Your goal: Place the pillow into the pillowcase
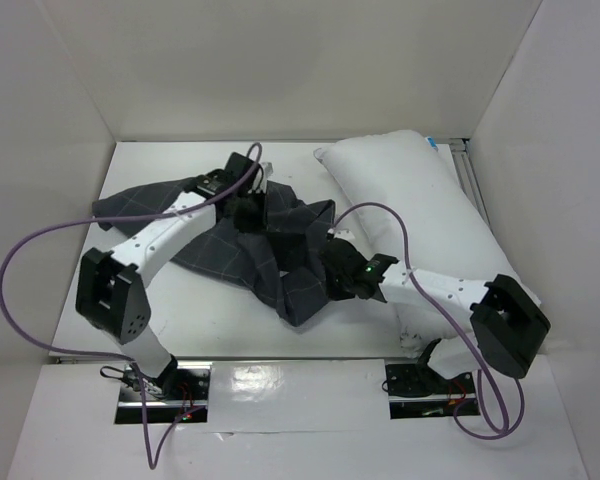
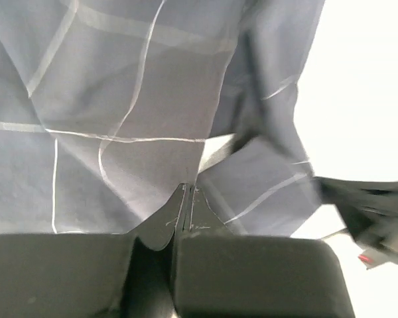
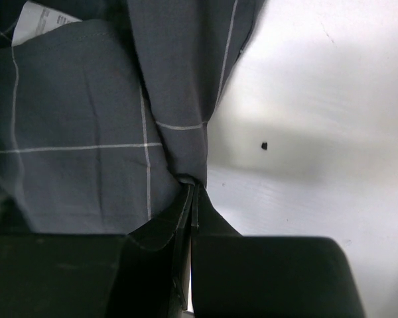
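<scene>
Pillowcase point(image 1: 242, 250) lies crumpled mid-surface, spread toward the left edge. The pillow point(image 1: 420, 200) lies apart from it along the right edge, running from the far right corner toward the near side. Left pincer point(image 1: 250, 208) is clenched on a ridge of the cloth at the far side of the heap; its wrist view shows the fold nipped only at the very tips point(image 2: 186, 193). Right pincer point(image 1: 328, 272) is clenched on the near-right corner of the cloth, again by the tips alone point(image 3: 191, 191), with bare surface point(image 3: 318, 99) just beside. Risks, as I judge them: such shallow bites could let the limp cloth slip out on a lift. Either pinch may hold both layers together, so the mouth would not open. I cannot tell which edge is the opening. The right arm's purple cable point(image 1: 380, 210) loops over the pillow and could drag or snag it.
</scene>
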Available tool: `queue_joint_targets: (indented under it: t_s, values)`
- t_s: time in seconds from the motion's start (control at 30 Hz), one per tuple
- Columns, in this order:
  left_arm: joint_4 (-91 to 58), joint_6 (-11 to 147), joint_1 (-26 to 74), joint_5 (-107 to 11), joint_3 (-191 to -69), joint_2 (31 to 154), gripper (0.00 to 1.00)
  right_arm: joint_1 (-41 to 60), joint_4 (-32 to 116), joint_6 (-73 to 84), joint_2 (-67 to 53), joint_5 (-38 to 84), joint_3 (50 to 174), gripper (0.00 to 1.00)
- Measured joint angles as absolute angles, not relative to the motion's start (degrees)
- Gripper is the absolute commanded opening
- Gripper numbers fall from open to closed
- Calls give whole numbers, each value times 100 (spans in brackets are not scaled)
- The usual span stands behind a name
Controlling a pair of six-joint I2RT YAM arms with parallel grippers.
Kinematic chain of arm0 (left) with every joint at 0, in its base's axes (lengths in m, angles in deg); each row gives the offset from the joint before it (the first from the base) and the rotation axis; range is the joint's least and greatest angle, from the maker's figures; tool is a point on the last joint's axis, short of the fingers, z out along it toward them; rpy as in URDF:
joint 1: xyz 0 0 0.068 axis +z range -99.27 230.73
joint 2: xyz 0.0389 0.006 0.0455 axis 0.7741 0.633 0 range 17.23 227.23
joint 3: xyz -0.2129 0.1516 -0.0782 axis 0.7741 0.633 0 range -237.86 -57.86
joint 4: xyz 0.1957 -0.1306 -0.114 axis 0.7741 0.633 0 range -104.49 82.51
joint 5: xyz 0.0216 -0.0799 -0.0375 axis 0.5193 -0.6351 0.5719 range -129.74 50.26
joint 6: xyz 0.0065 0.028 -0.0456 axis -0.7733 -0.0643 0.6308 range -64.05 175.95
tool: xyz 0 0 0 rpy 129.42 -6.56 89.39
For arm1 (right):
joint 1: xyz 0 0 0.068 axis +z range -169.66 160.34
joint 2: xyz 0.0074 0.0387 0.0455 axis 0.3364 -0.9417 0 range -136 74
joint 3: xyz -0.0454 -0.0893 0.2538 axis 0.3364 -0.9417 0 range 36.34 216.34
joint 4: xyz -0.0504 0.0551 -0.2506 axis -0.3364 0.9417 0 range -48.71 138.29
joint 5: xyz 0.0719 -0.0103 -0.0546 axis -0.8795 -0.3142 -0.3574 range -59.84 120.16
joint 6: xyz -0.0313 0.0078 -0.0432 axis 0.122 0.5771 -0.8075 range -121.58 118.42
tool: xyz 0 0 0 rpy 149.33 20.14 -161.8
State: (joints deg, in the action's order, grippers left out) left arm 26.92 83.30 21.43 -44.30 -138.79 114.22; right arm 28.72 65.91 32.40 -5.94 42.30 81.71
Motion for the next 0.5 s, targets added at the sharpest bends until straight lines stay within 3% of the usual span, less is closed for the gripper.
queue_joint_targets:
  t_s: [0.2, 0.23, 0.3, 0.33, 0.43, 0.5]
  values:
    - [2451, 8369, 2429, -5151, -14324, 10769, 0, 3115, 6663, 3456, -323, 4289, 8002, 1]
    - [2425, 8387, 2449, -5265, -14349, 10734, 0, 3209, 6672, 3498, -316, 4309, 8002, 8]
    - [2399, 8450, 2488, -5472, -14375, 10696, 0, 3408, 6781, 3605, -301, 4379, 8020, 30]
    - [2392, 8463, 2506, -5551, -14377, 10696, 0, 3515, 6956, 3642, -295, 4488, 8085, 59]
    - [2401, 8472, 2530, -5724, -14377, 10696, 0, 3681, 7531, 3668, -214, 4905, 8564, 94]
    - [2399, 8481, 2536, -5789, -14377, 10696, 0, 3685, 7767, 3546, -115, 5270, 9067, 95]
